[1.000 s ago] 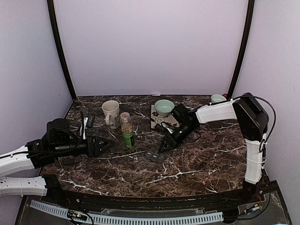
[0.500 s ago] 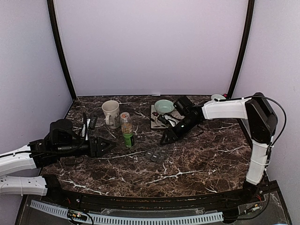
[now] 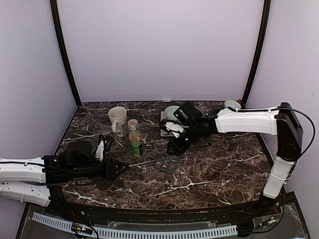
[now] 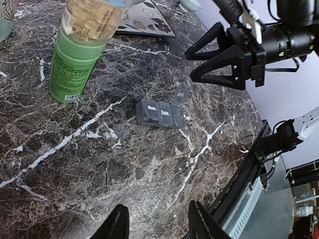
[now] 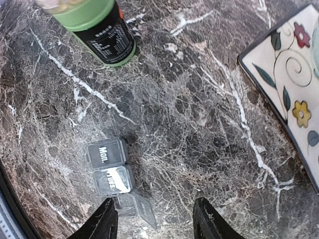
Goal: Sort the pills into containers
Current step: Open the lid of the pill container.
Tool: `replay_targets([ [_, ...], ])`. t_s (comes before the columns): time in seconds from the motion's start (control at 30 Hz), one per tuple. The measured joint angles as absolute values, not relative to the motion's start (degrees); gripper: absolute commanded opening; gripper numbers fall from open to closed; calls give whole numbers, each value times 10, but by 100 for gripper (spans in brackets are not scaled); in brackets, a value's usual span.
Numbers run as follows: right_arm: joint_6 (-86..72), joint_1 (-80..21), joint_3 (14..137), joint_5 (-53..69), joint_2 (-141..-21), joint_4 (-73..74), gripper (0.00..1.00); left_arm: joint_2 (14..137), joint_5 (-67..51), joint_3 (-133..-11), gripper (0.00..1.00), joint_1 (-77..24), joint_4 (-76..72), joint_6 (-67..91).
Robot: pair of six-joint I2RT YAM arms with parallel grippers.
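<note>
The containers [image 3: 164, 166] are a small dark grey strip on the marble; two lids read "Mon." and "Tues." [image 5: 108, 169]. The third compartment's lid [image 5: 143, 210] stands open. My right gripper [image 5: 155, 220] hovers open just beside that open end, holding nothing; it also shows in the top view [image 3: 172, 148] and the left wrist view [image 4: 213, 60]. My left gripper [image 4: 158, 225] is open and empty, low over the table to the left of the containers [image 4: 160, 113], a short way off [image 3: 118, 169]. No single pill can be made out.
A green-labelled bottle [image 3: 135, 143] stands left of the containers, with a cream mug [image 3: 117, 119] behind it. A floral plate [image 5: 291, 94] and a pale green bowl [image 3: 171, 111] sit behind the right gripper. A small white cup [image 3: 232, 104] is at the back right.
The left arm has lowered, its jaws narrowing. The right arm has risen; its gripper shifted slightly back and left and opened a little.
</note>
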State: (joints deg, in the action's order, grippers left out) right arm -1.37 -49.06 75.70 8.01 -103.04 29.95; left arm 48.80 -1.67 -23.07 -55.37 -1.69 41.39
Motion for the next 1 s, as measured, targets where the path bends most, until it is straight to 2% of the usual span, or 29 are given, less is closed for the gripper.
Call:
replay_targets([
  [0.5, 17, -594, 738, -39, -1020, 292, 58, 648, 51, -205, 21, -620, -150, 479],
  [1.0, 28, -623, 758, -61, -1083, 289, 62, 700, 55, -205, 15, -627, -208, 503],
])
